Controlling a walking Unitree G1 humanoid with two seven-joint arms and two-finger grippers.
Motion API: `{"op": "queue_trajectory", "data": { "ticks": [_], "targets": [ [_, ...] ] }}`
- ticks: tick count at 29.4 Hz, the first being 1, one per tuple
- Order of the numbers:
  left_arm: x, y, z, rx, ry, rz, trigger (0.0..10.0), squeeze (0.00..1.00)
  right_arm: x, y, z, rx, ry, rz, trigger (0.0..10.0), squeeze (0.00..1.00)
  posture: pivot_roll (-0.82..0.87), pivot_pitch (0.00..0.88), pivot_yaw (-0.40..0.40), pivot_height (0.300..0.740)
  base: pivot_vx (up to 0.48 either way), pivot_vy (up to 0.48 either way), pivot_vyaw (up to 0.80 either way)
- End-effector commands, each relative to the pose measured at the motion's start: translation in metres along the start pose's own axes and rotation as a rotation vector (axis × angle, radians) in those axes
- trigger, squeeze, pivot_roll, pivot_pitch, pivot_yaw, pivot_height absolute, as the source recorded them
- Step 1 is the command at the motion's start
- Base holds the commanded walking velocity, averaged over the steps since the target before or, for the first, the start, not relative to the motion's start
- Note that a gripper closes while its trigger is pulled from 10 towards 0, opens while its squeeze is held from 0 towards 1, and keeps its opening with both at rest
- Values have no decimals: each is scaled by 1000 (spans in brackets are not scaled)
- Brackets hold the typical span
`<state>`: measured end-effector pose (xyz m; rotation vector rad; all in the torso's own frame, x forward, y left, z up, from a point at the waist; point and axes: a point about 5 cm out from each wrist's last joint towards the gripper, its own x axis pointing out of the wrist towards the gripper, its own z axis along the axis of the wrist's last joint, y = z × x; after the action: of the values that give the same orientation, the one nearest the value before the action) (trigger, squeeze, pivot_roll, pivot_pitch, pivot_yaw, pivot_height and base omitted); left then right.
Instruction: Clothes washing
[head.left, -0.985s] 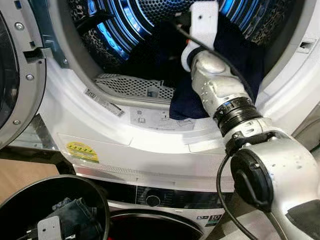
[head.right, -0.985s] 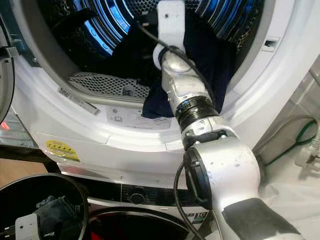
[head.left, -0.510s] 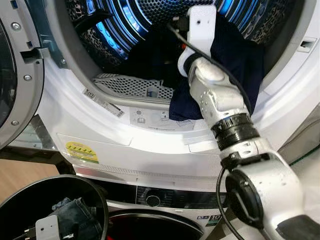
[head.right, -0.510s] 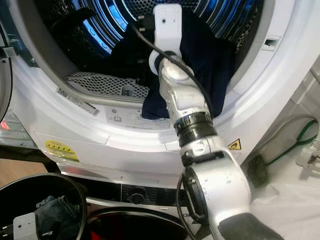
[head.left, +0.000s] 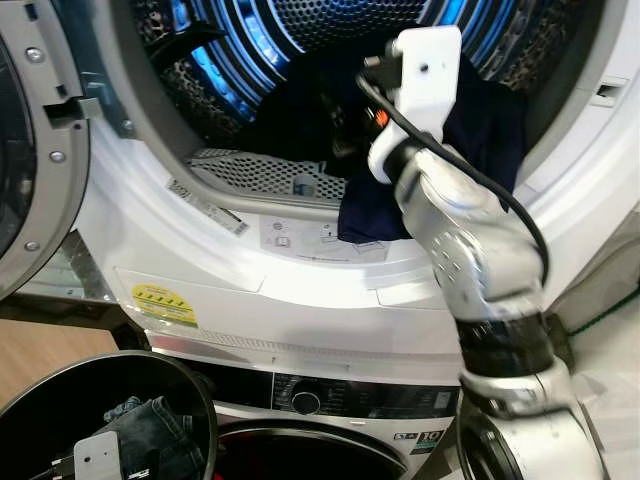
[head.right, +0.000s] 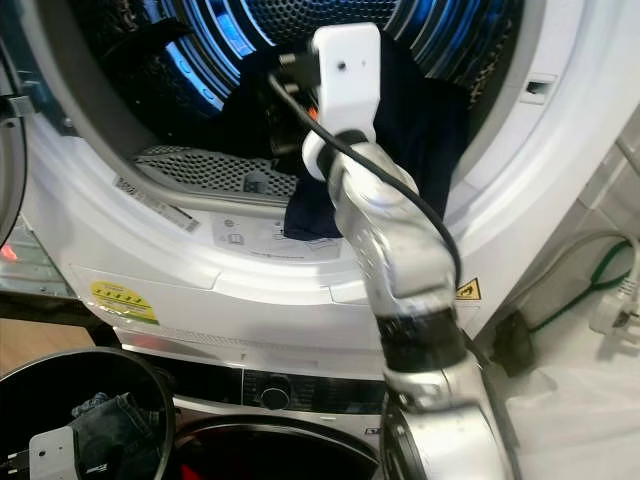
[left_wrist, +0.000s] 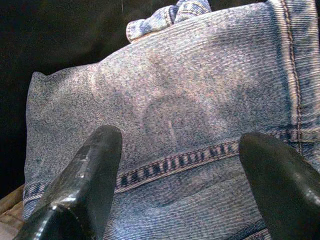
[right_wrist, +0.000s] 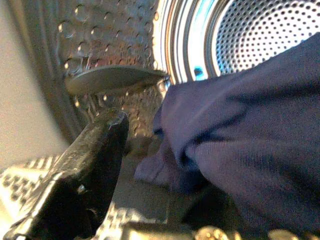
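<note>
A dark navy garment (head.left: 490, 110) lies in the lit drum (head.left: 250, 40) of the upper machine, and one end hangs over the door rim (head.left: 300, 250). My right arm reaches into the drum. In the right wrist view, my right gripper (right_wrist: 190, 130) is open, one black finger (right_wrist: 95, 160) is bare, and the navy cloth (right_wrist: 250, 125) covers the other side. Low on the left, my left gripper (left_wrist: 180, 140) stands open just above blue jeans (left_wrist: 175, 85) inside a black basket (head.left: 200, 390).
The upper machine's round door (head.left: 30, 150) stands open at the left. A second machine with a control panel (head.left: 330, 395) sits below. A perforated lint filter (head.left: 250, 170) lies at the drum's mouth. Cables and a plug (head.right: 600, 300) lie on the floor at the right.
My right forearm has swung upright, with the elbow tucked in under the wrist. The wrist has shifted slightly right and back toward the opening. The left arm and the garment stay put.
</note>
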<state>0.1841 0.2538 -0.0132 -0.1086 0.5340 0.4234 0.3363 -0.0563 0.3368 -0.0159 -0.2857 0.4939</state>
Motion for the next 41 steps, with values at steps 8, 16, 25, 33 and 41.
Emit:
{"op": "queue_trajectory", "data": {
  "ticks": [8,16,25,33,41],
  "targets": [
    [-2,0,-13,7,45,3,10000,0,-29,-2,0,-39,-12,74,10000,0,44,0,-61,740,0,0,0],
    [-1,1,-13,13,44,1,10000,0,-52,-5,-2,5,-46,182,10000,0,48,0,-59,740,0,0,0],
    [-1,3,-13,22,42,-1,10000,0,-80,-4,-16,-29,0,390,10000,0,46,0,-54,740,0,0,0],
    [-1,4,-12,30,39,-5,10000,0,-107,9,-23,5,25,648,10000,0,43,0,-49,740,0,0,0],
    [-2,3,-12,30,37,-5,10000,0,-116,10,-31,-17,69,721,10000,0,46,0,-50,740,0,0,0]
  ]
}}
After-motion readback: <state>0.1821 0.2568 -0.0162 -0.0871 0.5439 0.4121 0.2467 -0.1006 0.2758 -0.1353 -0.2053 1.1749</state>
